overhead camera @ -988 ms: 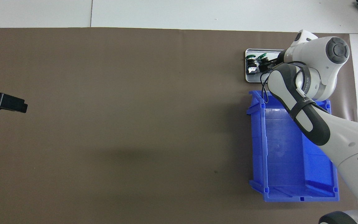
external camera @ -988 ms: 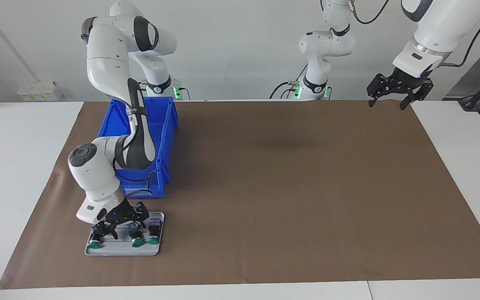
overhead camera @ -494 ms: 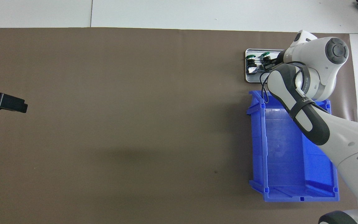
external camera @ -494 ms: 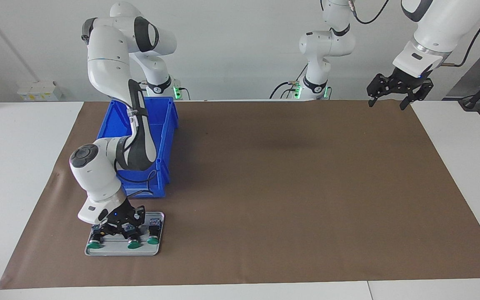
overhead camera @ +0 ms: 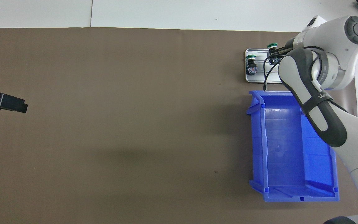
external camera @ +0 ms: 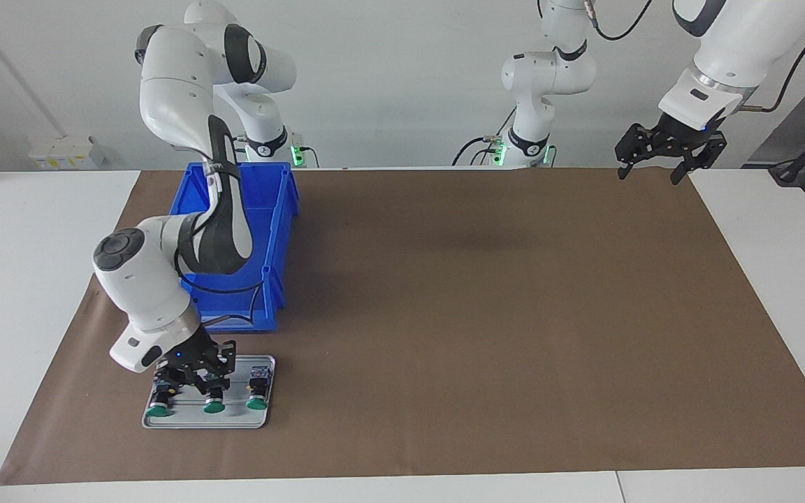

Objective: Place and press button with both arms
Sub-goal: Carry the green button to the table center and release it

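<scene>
Three green-capped buttons are at a small silver tray [external camera: 235, 421] near the right arm's end of the table. My right gripper [external camera: 201, 383] is shut on the middle button [external camera: 214, 403] and holds it slightly above the tray. One button [external camera: 158, 407] lies on one side of it and another button [external camera: 257, 397] on the other. In the overhead view the right gripper [overhead camera: 273, 53] holds the raised button [overhead camera: 272, 46] over the tray [overhead camera: 256, 79], one button [overhead camera: 251, 61] lies on it, and the arm hides the third. My left gripper [external camera: 660, 166] waits open and empty, high over the left arm's end; its tip [overhead camera: 9, 104] shows overhead.
An empty blue bin [external camera: 278, 230] stands next to the tray, nearer to the robots; it also shows in the overhead view [overhead camera: 258, 140]. A brown mat [external camera: 486, 314] covers the table.
My right gripper closed on the middle button and lifted it off the tray, and the right arm's elbow swung outward. The left arm has not moved.
</scene>
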`<act>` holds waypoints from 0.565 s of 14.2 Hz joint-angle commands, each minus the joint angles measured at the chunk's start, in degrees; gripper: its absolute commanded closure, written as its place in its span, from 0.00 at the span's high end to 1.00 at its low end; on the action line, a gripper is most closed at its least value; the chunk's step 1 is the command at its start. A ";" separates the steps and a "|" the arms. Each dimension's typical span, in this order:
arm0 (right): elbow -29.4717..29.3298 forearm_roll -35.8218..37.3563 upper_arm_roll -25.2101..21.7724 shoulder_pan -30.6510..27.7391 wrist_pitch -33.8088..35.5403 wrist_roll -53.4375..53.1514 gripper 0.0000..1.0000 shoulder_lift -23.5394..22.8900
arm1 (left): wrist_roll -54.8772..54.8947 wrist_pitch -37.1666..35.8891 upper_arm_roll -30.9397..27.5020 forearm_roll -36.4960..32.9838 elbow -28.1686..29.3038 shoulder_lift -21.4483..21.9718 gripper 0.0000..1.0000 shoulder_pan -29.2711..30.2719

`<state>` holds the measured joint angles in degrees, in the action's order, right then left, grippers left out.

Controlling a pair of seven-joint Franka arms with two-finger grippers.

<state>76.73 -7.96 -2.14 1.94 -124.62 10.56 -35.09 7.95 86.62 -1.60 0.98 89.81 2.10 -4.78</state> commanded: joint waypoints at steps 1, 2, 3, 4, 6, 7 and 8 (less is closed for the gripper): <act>-4.12 1.37 -0.15 0.43 9.46 -15.51 0.00 3.17 | 0.32 0.83 0.19 -0.71 2.04 1.59 1.00 0.47; -4.13 1.81 -0.14 1.82 10.96 -22.27 0.00 4.57 | 0.32 0.83 0.28 -0.71 2.04 1.59 1.00 0.47; -4.13 3.29 -0.32 3.93 12.28 -29.91 0.00 6.24 | 0.32 0.83 0.19 -0.71 2.04 1.59 1.00 0.47; -4.13 5.39 -0.23 5.34 14.12 -38.43 0.00 7.56 | 0.32 0.83 0.19 -0.71 2.04 1.59 1.00 0.47; -4.04 8.57 0.03 9.38 17.12 -54.52 0.00 9.76 | 0.32 0.83 0.19 -0.71 2.04 1.59 1.00 0.47; -3.61 8.93 0.21 11.14 18.44 -61.82 0.00 10.47 | 0.32 0.83 0.19 -0.71 2.04 1.59 1.00 0.47; -3.43 8.93 0.21 13.33 19.06 -67.98 0.00 10.65 | 0.32 0.83 0.19 -0.71 2.04 1.59 1.00 0.47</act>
<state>72.39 -0.66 -1.96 12.24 -107.09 -44.10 -25.54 7.95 86.62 -1.60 0.98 89.81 2.10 -4.78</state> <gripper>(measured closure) 0.586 0.000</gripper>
